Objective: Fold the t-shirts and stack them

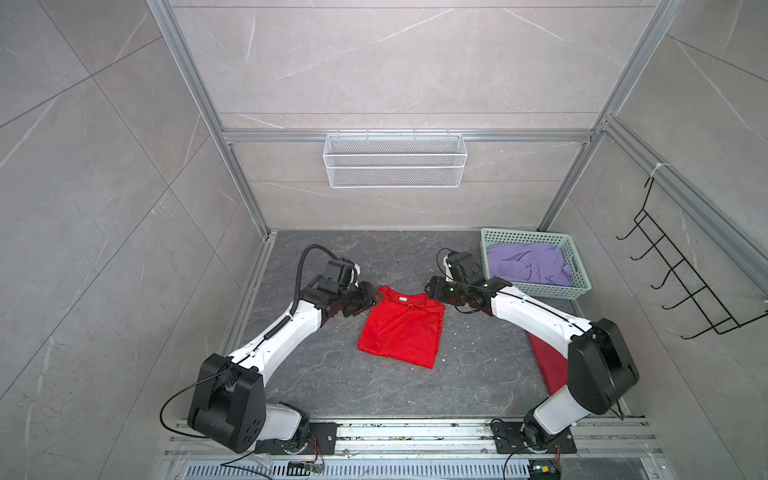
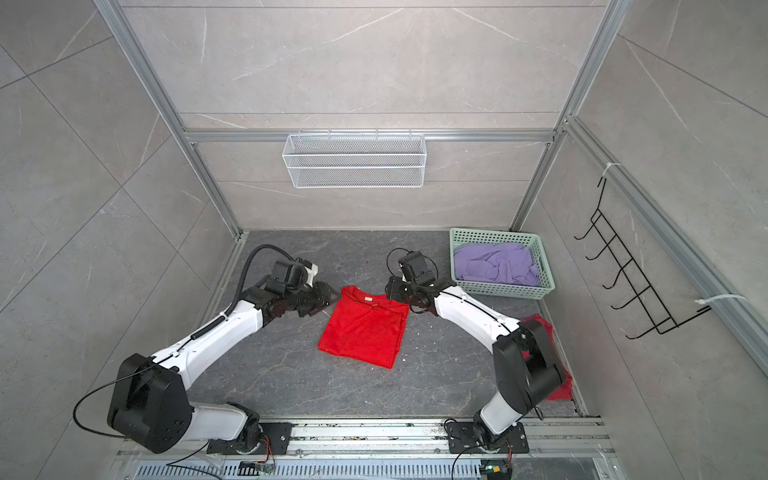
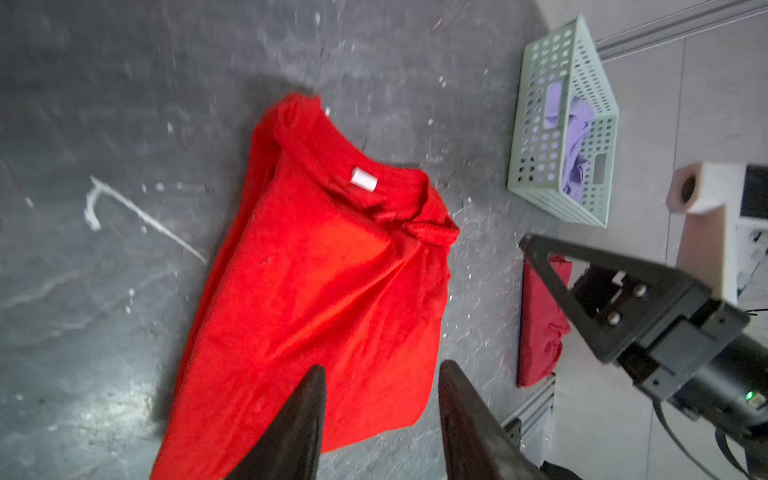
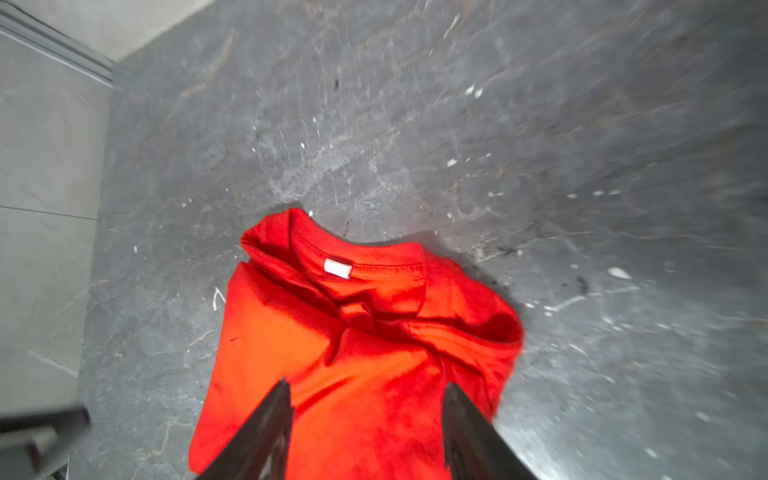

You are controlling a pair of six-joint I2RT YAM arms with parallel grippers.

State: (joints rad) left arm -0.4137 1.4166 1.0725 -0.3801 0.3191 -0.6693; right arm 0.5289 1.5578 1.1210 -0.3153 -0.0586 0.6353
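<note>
A bright red t-shirt (image 1: 399, 332) (image 2: 363, 332) lies partly folded, sleeves tucked in, mid-table, its white neck label (image 1: 402, 298) at the far edge. My left gripper (image 1: 374, 301) (image 3: 382, 368) hovers open by the shirt's far left corner, holding nothing. My right gripper (image 1: 430, 289) (image 4: 368, 383) stands open by the far right corner, the shirt (image 4: 353, 353) showing between its jaws, not gripped. A lavender t-shirt (image 1: 528, 264) (image 3: 575, 124) lies crumpled in the mint-green basket (image 1: 540, 291). A darker red t-shirt (image 1: 548, 361) (image 3: 540, 324) lies at the table's right edge, mostly hidden under the right arm.
A white wire basket (image 1: 395, 160) hangs on the back wall. A black hook rack (image 1: 685, 282) hangs on the right wall. An aluminium rail (image 1: 415, 432) with both arm bases runs along the front edge. Frame posts stand at the back corners.
</note>
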